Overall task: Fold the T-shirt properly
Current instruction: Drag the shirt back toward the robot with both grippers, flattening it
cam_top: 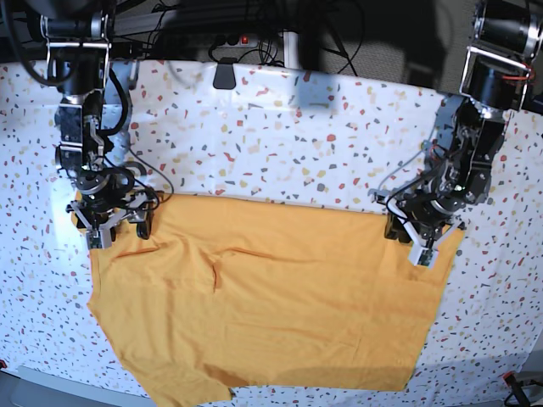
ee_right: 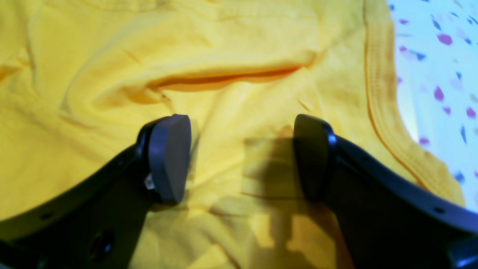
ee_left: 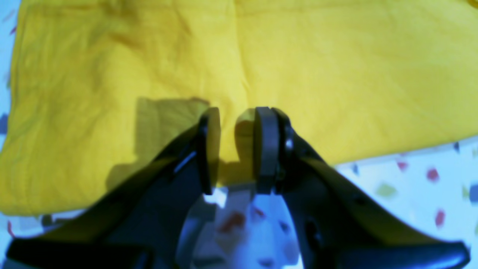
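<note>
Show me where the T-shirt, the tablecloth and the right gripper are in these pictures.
T-shirt (cam_top: 288,314): base view, flat middle of the yellow cloth.
tablecloth (cam_top: 280,144): base view, bare speckled part behind the shirt.
right gripper (ee_right: 241,157): right wrist view, midway between its two open fingertips, over the shirt.

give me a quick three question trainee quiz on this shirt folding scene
1. True or false: the right gripper is clamped shut on the T-shirt.
2. What lies under the T-shirt? A) bare wood B) speckled tablecloth C) a metal tray
3. Fill in: the left gripper sits at the shirt's ____, with tablecloth showing just below its fingertips.

Key
1. False: its jaws stand wide apart over wrinkled fabric.
2. B
3. edge
</note>
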